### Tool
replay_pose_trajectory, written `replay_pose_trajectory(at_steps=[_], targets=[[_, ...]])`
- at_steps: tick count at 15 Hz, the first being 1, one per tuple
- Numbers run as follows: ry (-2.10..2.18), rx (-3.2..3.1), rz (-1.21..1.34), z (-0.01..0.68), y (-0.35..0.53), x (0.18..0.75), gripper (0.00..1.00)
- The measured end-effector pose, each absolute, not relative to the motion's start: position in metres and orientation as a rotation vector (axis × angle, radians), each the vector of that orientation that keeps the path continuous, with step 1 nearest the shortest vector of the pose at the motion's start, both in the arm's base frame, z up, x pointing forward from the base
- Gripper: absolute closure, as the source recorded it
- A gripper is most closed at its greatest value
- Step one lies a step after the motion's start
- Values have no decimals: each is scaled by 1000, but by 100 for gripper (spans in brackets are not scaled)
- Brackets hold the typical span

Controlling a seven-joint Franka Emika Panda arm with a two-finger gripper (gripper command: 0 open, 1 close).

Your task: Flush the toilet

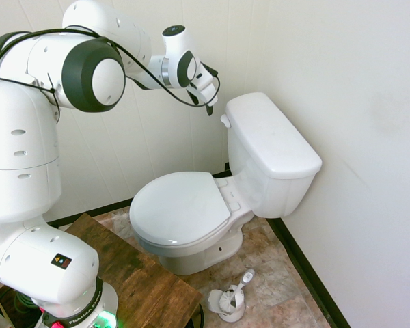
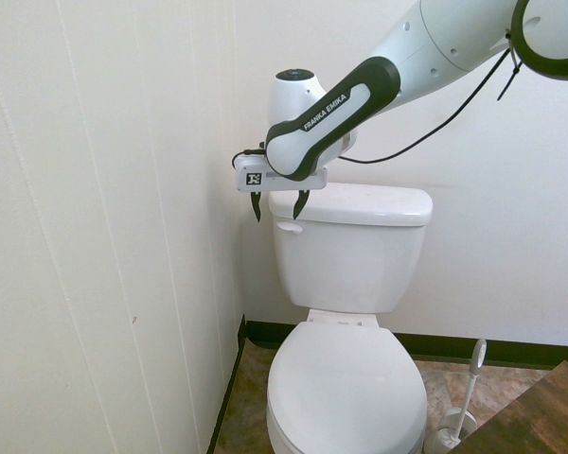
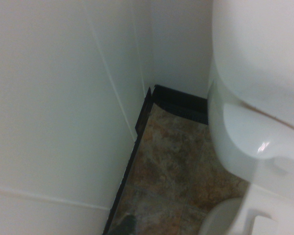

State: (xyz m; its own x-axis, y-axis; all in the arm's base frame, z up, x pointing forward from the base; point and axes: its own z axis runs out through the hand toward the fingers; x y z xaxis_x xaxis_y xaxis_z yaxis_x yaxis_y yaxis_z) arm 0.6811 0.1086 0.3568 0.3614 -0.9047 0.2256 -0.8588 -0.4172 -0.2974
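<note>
You are looking at a small bathroom with white walls and a brown stone floor [image 1: 273, 266]. The toilet [image 1: 219, 198] is sitting in the corner, with its back against one wall. Its round seat lid [image 2: 346, 388] is lying shut, and the flat lid is resting on the boxy tank [image 2: 352, 248]. The little white flush lever [image 2: 286, 226] is sticking out at the top front corner of the tank, on the side near the panel wall.

Your gripper [image 2: 278, 204] is hanging in the air just above that lever, right beside the tank's top corner. Its two dark fingers are pointing down and standing apart, and nothing is sitting between them. They are not touching the lever.

On the floor beside the toilet bowl, a small white holder [image 1: 227, 304] is standing, and a toilet brush [image 1: 240, 283] is leaning inside it with its handle poking up.

A brown wooden board [image 1: 133, 273] is lying near the arm's foot.

In the wrist view, you are seeing the tank's side, the floor and the dark baseboard [image 3: 179, 102] in the corner.
</note>
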Motion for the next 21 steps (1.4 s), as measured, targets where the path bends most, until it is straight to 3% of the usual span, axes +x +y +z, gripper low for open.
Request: replay_pose_trajectory(at_steps=[21], targets=[[1814,-2375,-600,322,61,728,100]])
